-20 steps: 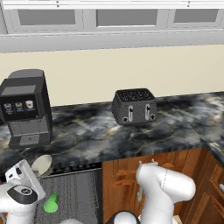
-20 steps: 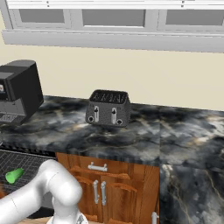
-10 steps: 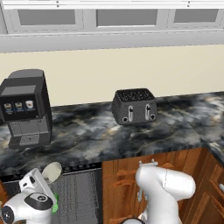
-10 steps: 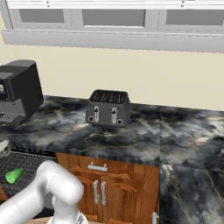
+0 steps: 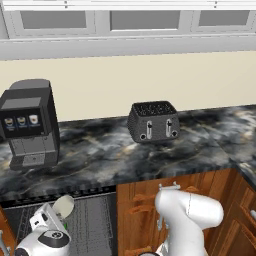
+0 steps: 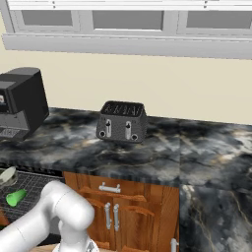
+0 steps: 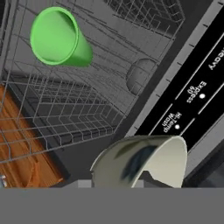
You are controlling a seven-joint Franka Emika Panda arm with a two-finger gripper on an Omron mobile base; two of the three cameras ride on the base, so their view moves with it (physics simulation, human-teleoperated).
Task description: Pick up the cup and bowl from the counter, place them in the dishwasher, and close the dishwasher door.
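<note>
Just ahead of the tool [image 5: 56, 216], low at the left of the left base view, the bowl [image 5: 63, 206] is clamped by its rim and tipped on edge, its pale hollow facing outward. From the hand view the bowl [image 7: 144, 159] sits right at the tool's tips, over the open dishwasher [image 7: 109, 83], with a dark control strip bearing small white labels running past on one side. Farther along the tool's line of sight the cup [image 7: 59, 37] lies on its side in the wire rack [image 7: 65, 113], mouth toward the camera, well apart from the bowl. Seen from the right base view, the cup [image 6: 15, 198] lies in the rack just below the bowl [image 6: 7, 175]. Above the tool runs the countertop [image 5: 125, 155], carrying a toaster [image 5: 153, 121] and a coffee machine [image 5: 27, 122].
</note>
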